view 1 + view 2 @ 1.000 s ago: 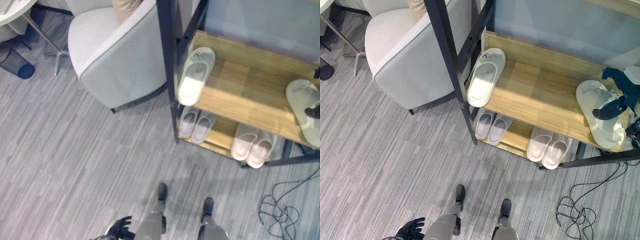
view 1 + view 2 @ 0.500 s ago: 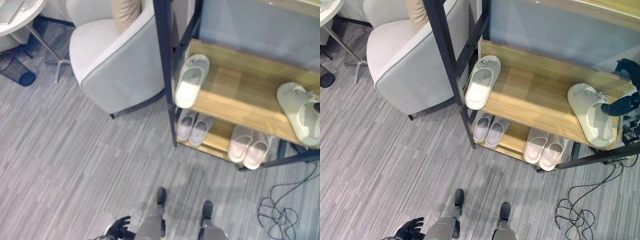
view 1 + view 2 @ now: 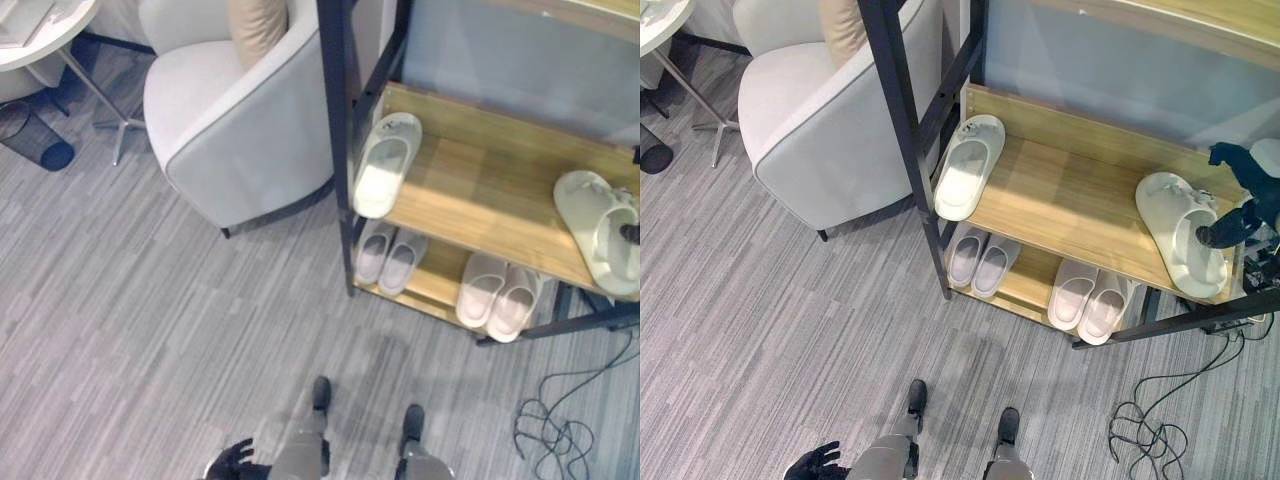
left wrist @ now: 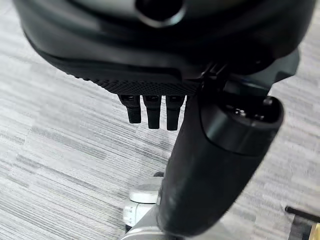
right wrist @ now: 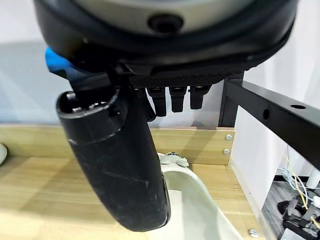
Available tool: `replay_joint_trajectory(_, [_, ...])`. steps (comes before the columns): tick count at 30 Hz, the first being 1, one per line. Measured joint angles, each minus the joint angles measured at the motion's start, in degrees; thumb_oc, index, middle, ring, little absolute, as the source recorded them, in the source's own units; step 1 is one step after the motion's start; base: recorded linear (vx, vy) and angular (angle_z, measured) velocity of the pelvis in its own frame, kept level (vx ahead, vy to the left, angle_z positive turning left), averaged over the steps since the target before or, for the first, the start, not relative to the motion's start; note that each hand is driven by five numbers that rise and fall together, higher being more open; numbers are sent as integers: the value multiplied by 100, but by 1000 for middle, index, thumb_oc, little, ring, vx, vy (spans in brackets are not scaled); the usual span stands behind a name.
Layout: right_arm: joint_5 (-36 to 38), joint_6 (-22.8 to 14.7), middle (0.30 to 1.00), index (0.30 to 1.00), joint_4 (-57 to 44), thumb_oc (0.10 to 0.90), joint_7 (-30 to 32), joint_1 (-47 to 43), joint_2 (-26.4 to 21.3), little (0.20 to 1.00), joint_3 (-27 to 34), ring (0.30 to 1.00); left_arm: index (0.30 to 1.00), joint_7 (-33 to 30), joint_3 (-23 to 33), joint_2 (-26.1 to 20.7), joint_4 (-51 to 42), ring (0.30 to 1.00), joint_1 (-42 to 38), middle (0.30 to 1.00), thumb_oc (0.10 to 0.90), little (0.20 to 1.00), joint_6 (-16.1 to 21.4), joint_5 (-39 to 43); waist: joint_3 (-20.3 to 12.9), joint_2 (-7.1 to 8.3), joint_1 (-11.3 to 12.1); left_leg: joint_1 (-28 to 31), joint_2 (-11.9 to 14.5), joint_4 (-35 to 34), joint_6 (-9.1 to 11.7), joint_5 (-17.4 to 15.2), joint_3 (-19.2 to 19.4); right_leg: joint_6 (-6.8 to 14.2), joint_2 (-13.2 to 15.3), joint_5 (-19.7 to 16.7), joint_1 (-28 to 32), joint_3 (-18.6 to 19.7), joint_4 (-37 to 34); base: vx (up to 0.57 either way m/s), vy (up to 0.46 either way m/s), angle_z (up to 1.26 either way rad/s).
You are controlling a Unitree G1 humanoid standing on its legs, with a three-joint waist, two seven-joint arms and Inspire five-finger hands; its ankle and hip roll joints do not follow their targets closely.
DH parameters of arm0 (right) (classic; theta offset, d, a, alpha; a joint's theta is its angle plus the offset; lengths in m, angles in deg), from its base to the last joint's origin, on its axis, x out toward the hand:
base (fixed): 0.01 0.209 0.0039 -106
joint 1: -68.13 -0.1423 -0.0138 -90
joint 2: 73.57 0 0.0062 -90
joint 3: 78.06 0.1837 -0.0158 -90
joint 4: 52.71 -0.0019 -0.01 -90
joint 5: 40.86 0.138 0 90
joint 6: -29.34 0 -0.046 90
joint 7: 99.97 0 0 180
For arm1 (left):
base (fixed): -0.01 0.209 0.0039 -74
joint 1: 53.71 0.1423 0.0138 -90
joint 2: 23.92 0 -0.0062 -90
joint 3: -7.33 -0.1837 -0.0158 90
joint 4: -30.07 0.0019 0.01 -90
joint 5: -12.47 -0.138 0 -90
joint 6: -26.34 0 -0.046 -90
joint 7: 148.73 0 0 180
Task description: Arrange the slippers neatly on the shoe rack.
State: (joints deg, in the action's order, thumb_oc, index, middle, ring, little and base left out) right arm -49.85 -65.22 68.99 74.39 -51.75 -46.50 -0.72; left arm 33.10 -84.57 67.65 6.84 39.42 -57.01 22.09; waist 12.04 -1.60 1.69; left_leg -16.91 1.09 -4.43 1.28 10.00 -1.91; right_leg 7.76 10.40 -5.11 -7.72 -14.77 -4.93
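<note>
The shoe rack's wooden upper shelf carries two pale slippers. One slipper lies at the left end, its heel at the front edge. The other slipper lies at the right end. My right hand hovers over that right slipper, fingers straight and thumb reaching down into its opening. My left hand hangs low over the floor, fingers straight and holding nothing.
Two pairs of pinkish slippers sit on the lower shelf. A black rack post stands by the left slipper. A grey armchair is left of the rack, with a mesh bin and a round table beyond.
The whole view has shifted a little. My right hand stays at the right slipper but is now a little higher. The left hand sits lower in view.
</note>
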Motion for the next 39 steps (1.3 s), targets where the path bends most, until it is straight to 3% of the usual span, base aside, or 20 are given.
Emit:
replay_joint_trajectory(4, [-226, 16, 900, 900, -3, 800, -45, -31, -183, 900, -298, 900, 900, 9, 61, 2, 6, 900, -2, 900, 800, 900, -1, 370, -27, 18, 8, -96, 1, 2, 1, 8, -1, -5, -1, -8, -94, 3, 1, 0, 0, 0])
replay_joint_trajectory(8, [-459, 90, 900, 900, 43, 800, -187, -816, -328, 900, -1211, 900, 900, 18, 332, 34, 11, 900, -15, 900, 800, 900, -26, 828, -33, 21, 15, -149, 0, 2, -3, 15, 0, -2, 4, -23, -155, 12, 1, 0, 0, 0])
replay_joint_trajectory(17, [-669, 56, 900, 900, 13, 800, -132, -2422, -373, 900, -2389, 900, 900, 8, 450, 56, 52, 900, -91, 900, 800, 900, -22, 1271, -41, 14, 150, -266, -2, 9, -3, 31, -13, -4, 0, -27, -251, -14, 0, -1, 3, 1])
replay_joint_trajectory(28, [-644, -9, 900, 900, 62, 800, -142, -2432, -440, 900, -2447, 900, 900, 6, 511, 58, 127, 900, -191, 900, 800, 900, -28, 1282, -58, 16, 162, -434, -10, 10, -1, 69, -132, -4, -11, -29, -360, -120, 2, 2, 2, 4])
replay_joint_trajectory(33, [-375, -79, 900, 900, -53, 800, -266, -2171, -689, 900, -2325, 900, 900, 17, 878, 74, 131, 900, -205, 900, 800, 900, -33, 1505, -64, 36, 148, -427, -3, 10, 5, 77, -135, -5, -17, -32, -354, -119, 2, 0, 0, 0])
replay_joint_trajectory(36, [-384, -141, 900, 900, -375, 800, -453, -1576, -940, 900, -2121, 900, 900, 26, 1061, 74, 149, 900, -216, 900, 800, 900, -38, 1704, -95, 109, 139, -404, 1, 10, 9, 80, -140, -5, -25, -31, -323, -142, 1, 3, -31, 2])
replay_joint_trajectory(39, [-376, -169, 900, 900, -567, 800, -519, -542, -918, 900, -1310, 900, 900, 26, 1069, 92, 163, 900, -242, 900, 800, 900, -36, 1708, -104, 187, 119, -373, 5, 10, 20, 89, -159, -6, -33, -29, -281, -155, 1, 10, -107, 3])
